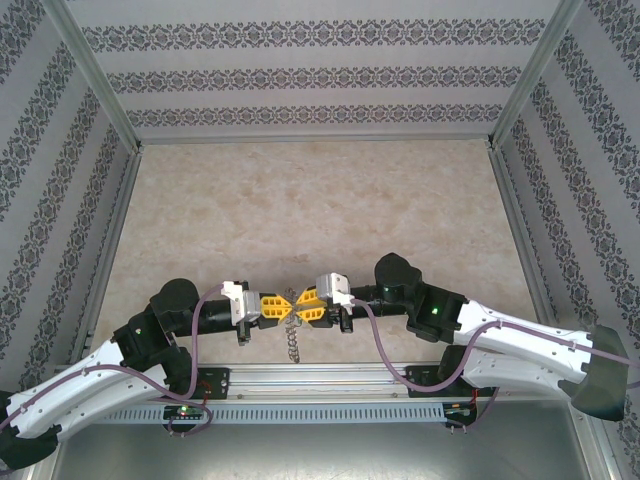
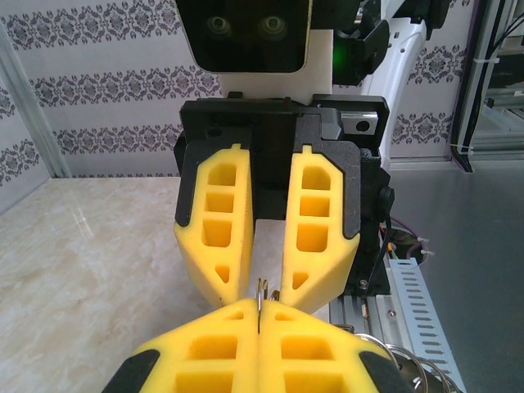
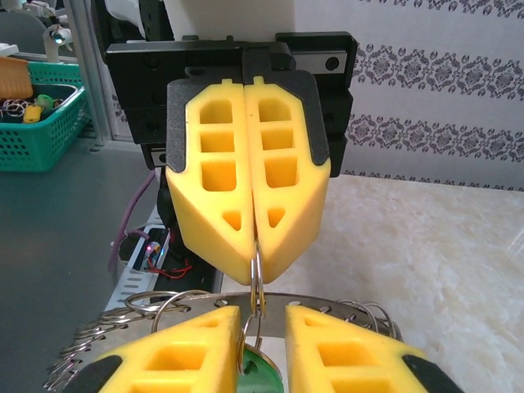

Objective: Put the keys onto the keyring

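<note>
Tiny key (image 3: 262, 370) with a bright green head, just beside the keyring (image 3: 304, 298) on the right arm's side, stem hidden. Head below the narrow gap between the right fingers (image 3: 352, 352), which are part open and not pinching it.

Flat silver keyring fringed with thin wire loops, hanging from one loop (image 3: 256, 274). That loop clamped edge-on between the left fingers (image 3: 213, 205), pressed fully together with no gap, directly above the keyring. Both pairs of yellow fingers tip to tip over the keyring, nearly touching.

From overhead, keyring (image 1: 291, 342) dangling toward the near rail (image 1: 330, 378), pale marbled counter (image 1: 320, 220) stretching away beyond the keyring. Impossible to tell whether the keyring's lowest loops rest on the counter.

Judged as the threading step: loop held on one side, right fingers part open and empty on the other, key not yet seen hooked on. Next move likely to call for a grip on the key, then a small, slow push of it toward the keyring, with the key lined up on the open end of the pinched loop, plus a firm, unmoving hold on that loop. Little room for error between the fingertips; some risk of the key twisting or slipping out of the pinch.
</note>
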Action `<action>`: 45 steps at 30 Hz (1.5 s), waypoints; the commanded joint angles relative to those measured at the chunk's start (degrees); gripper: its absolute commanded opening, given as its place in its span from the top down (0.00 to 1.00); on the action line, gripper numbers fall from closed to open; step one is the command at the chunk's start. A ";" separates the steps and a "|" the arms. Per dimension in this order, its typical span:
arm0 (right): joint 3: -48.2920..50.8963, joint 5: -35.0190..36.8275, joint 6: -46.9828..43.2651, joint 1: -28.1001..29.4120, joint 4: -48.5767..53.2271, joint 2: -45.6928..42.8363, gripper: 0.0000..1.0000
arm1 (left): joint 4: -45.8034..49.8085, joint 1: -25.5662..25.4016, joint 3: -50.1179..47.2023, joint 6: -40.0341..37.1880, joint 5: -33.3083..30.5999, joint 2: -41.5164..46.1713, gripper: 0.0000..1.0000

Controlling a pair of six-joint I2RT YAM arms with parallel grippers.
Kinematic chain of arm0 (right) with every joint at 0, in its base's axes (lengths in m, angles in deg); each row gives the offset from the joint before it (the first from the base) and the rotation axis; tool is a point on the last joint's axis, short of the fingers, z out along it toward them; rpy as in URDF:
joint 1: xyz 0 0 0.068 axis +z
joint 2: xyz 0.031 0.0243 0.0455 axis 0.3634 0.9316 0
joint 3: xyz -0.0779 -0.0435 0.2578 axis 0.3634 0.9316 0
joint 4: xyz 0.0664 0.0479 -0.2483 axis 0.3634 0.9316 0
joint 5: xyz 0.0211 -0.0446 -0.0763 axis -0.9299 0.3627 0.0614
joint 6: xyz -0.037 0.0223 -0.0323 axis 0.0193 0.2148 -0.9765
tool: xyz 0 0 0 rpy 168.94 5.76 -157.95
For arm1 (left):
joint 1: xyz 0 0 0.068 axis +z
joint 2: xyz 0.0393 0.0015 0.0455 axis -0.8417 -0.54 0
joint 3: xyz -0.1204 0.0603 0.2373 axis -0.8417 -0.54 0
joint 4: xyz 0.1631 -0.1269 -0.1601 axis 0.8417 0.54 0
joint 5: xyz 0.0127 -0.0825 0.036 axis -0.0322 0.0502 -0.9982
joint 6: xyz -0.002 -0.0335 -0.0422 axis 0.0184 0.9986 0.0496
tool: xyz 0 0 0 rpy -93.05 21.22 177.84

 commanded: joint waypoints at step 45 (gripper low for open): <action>-3.75 2.60 -3.32 -0.22 3.96 -1.20 1.00 | 6.35 -0.67 5.20 -1.94 -4.94 -1.99 0.99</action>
